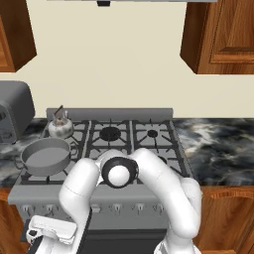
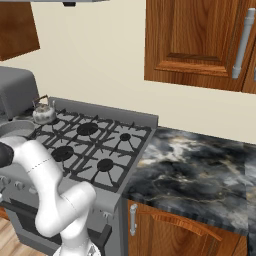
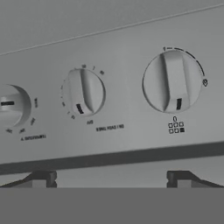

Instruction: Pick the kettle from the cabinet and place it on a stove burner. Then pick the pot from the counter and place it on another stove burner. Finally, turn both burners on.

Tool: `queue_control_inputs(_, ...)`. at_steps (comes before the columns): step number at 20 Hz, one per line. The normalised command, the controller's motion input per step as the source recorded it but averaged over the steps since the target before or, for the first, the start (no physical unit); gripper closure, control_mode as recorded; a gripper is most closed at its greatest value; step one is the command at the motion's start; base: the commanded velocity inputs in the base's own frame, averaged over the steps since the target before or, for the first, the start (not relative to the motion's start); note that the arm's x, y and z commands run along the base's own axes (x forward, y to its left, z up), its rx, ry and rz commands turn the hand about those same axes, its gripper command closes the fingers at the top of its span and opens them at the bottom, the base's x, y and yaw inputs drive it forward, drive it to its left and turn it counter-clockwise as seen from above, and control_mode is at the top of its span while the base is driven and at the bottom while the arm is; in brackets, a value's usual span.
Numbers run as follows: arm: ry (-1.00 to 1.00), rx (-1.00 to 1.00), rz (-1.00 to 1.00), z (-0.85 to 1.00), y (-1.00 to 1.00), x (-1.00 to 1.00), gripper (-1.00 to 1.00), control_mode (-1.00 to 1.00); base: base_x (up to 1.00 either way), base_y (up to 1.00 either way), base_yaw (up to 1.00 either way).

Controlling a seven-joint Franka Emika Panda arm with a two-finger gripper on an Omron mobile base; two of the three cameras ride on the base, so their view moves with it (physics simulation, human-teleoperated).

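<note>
The silvery kettle (image 1: 60, 126) (image 2: 44, 114) stands on the back-left burner of the grey stove (image 1: 109, 115). The wide grey pot (image 1: 45, 155) (image 2: 11, 129) sits on the front-left burner just in front of it. My arm bends down over the stove's front edge, with the hand (image 1: 49, 230) low at the left before the knob panel. In the hand view my gripper (image 3: 111, 180) is open, its fingertips (image 3: 41, 179) wide apart and holding nothing. It faces a row of three grey knobs (image 3: 173, 82) (image 3: 83, 92) (image 3: 11, 105) without touching them. The cabinet (image 2: 200, 40) with its bar handle (image 2: 243, 42) is shut.
A boxy grey appliance (image 1: 15, 111) stands on the counter left of the stove. The marbled counter (image 1: 218, 146) (image 2: 195, 170) stretches to the right. The other burners (image 1: 110, 133) (image 1: 153, 133) carry nothing. Wall cabinets hang at both upper corners.
</note>
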Motion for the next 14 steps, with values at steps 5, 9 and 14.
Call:
queue_control_inputs(5,-0.01,0.00,0.00,0.00,0.00,0.11,-1.00,-1.00,0.00,0.00,0.00)
queue_control_inputs(9,0.00,0.00,0.00,0.00,0.00,0.15,-1.00,-1.00,0.00,0.00,0.00)
queue_control_inputs(14,0.00,-0.01,0.00,-0.03,0.02,0.21,-1.00,-1.00,0.00,0.00,0.00)
